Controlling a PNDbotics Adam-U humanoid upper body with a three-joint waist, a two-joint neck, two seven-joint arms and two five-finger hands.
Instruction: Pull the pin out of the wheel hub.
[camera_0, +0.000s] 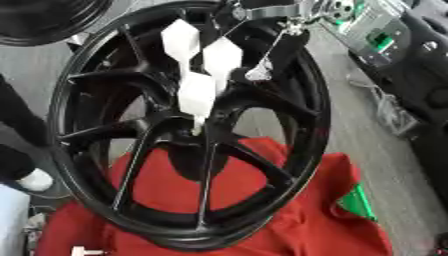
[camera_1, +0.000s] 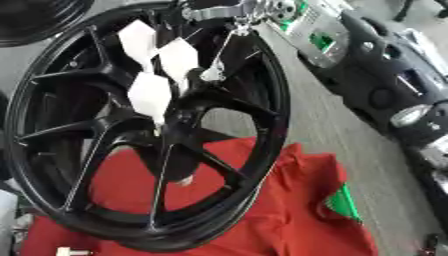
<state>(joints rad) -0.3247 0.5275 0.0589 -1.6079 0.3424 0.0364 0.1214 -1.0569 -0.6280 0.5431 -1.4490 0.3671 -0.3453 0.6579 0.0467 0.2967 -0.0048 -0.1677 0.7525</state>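
The pin can be made out at the wheel hub (camera_0: 194, 131). Above the hub, the hand (camera_0: 262, 10) is cut off by the top edge.

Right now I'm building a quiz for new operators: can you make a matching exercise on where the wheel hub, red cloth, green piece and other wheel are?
Things:
1 wheel hub
2 red cloth
3 green piece
4 other wheel

Places:
a upper left corner
b standing on the cloth
c at the cloth's right edge
d under the hub

Pairs: 1-b, 2-d, 3-c, 4-a
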